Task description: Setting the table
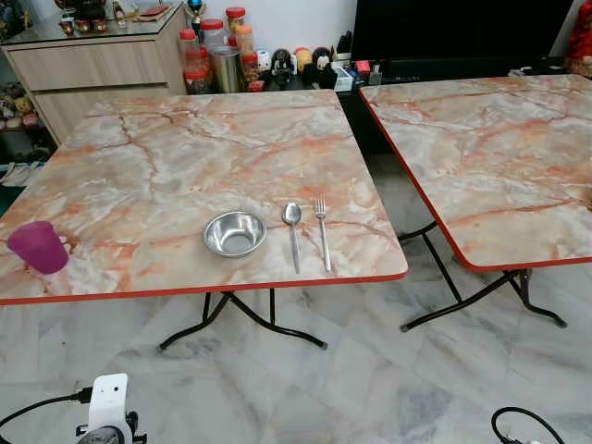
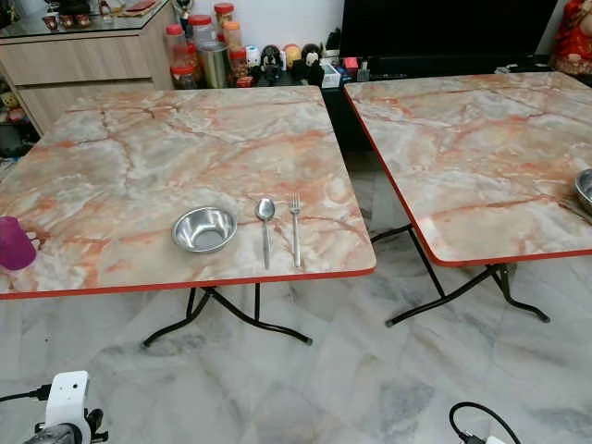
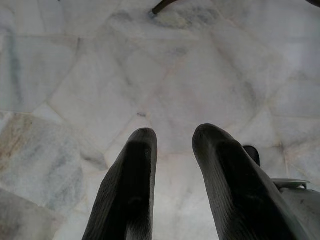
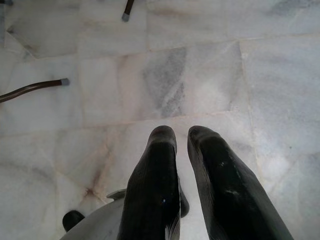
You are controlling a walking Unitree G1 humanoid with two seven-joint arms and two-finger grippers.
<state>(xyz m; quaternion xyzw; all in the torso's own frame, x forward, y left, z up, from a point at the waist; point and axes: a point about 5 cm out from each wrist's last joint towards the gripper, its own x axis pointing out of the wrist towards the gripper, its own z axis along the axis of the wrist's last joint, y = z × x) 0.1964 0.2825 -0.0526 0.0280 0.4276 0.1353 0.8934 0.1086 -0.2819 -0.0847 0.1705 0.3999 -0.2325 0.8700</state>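
Pale marble floor tiles point(image 3: 75, 75) spread under me, veined grey and faintly orange. My left end effector point(image 3: 175, 137) hangs low over them, its two black fingers point(image 3: 132, 180) parted by a moderate gap with nothing between them. My right end effector point(image 4: 181, 136) also points at the floor, its fingers point(image 4: 155, 180) nearly together, only a thin slit showing, and holding nothing. Dark metal feet of a desk leg point(image 4: 30, 89) rest on the tiles ahead of that hand.

Further out stands the near desk point(image 1: 166, 157), its top marbled in cream and orange with a red edge, on black folding legs. Close to its front edge sits a steel bowl point(image 1: 234, 232), upright and empty. Just to the bowl's right lies a spoon point(image 1: 292, 231), and just right of that a fork point(image 1: 322, 231), the two parallel with handles toward me, apart from each other and from the bowl. A purple cup point(image 1: 38, 247) stands at the desk's front left corner, well apart from the bowl.

A second desk point(image 1: 499, 157) of the same pattern stands to the right, across a narrow gap. At its right edge part of another steel bowl point(image 2: 585, 190) shows. Behind the desks are a wooden cabinet point(image 1: 92, 69), red-lidded jars point(image 1: 208, 51) and a dark screen point(image 1: 462, 32).
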